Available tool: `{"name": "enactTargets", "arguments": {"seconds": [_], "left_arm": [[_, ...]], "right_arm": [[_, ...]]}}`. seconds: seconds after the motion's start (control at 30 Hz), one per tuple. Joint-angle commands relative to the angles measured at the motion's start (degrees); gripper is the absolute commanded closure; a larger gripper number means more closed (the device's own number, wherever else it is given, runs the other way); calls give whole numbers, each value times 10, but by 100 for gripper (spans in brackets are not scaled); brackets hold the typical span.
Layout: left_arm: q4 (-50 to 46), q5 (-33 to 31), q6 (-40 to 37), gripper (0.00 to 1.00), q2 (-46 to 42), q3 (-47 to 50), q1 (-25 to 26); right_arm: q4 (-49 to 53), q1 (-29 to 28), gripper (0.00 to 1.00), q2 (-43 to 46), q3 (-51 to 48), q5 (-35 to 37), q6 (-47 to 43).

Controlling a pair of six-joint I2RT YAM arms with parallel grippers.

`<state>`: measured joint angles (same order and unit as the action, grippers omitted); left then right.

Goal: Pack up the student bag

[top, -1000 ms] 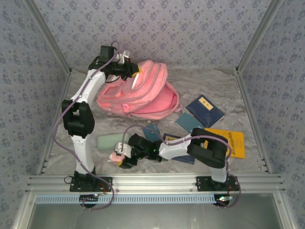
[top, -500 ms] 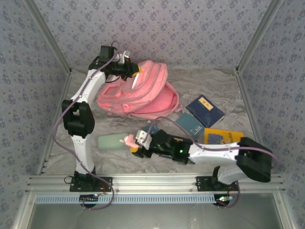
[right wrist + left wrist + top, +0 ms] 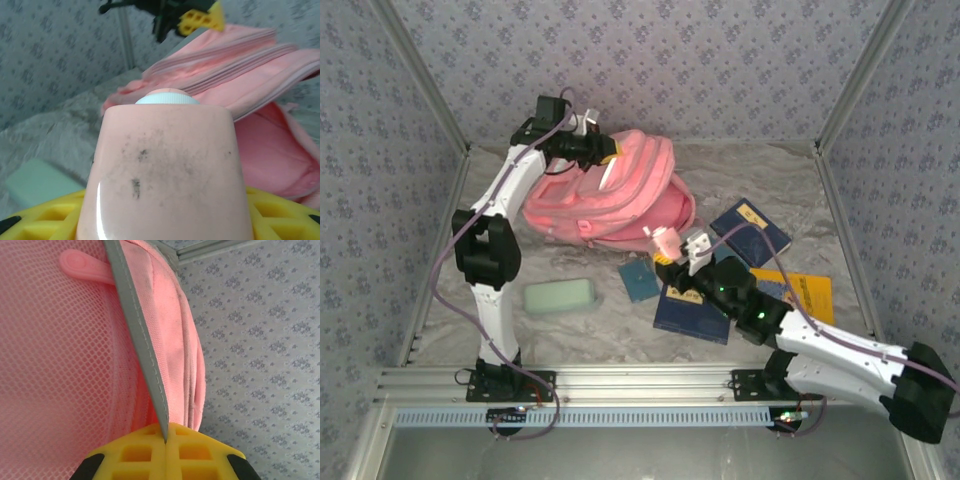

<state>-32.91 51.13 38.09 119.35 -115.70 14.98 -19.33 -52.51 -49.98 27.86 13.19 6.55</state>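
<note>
Movement is all on the right side; the right fingers (image 3: pixel 672 258) grip a pink bottle (image 3: pixel 661 240) with a white cap, one finger on each side of it; a second ago they were low on the bench (image 3: pixel 760 180), close to the green case (image 3: pixel 560 296); now they have swung over and up, and the bottle hangs just in front of the mouth of the student bag (image 3: pixel 620 200); the bag lies at the back of the bench, left of the middle, with its open side turned toward the bottle; the left fingers (image 3: pixel 161 452) are shut tight on the grey trim (image 3: pixel 135 335) at the top edge of the bag and hold that edge up, in almost the same spot as a second ago; in the right wrist view the inside of the bag shows as a dark pink gap under the lifted flap, so the way in looks open; I think the picking up is done and the next job is to push the bottle into that gap; the green case, the blue books (image 3: pixel 750 232) and the yellow book (image 3: pixel 810 295) lie on the bench, so a lot of packing is left.
</note>
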Motion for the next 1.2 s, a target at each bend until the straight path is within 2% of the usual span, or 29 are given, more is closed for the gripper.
{"name": "enactTargets", "arguments": {"seconds": [0.0,0.3,0.5,0.6,0.73,0.87,1.17], "left_arm": [[-2,7,-36,100,-38,-45,10],[5,-26,-35,100,-64,-67,19],[-56,-15,-56,100,-42,-152,34],[-130,-7,-92,100,-17,-217,48],[-139,-11,-110,100,-30,-217,57],[-120,-1,-94,100,-36,-237,59],[-103,41,-114,100,-85,-175,75]], "right_arm": [[33,25,86,31,0,19,27],[96,51,88,73,20,28,42],[109,95,90,101,24,4,54],[127,113,92,102,37,-3,56],[150,140,92,102,61,-21,46],[173,172,94,109,74,-46,50],[185,211,94,92,89,-99,75]]}}
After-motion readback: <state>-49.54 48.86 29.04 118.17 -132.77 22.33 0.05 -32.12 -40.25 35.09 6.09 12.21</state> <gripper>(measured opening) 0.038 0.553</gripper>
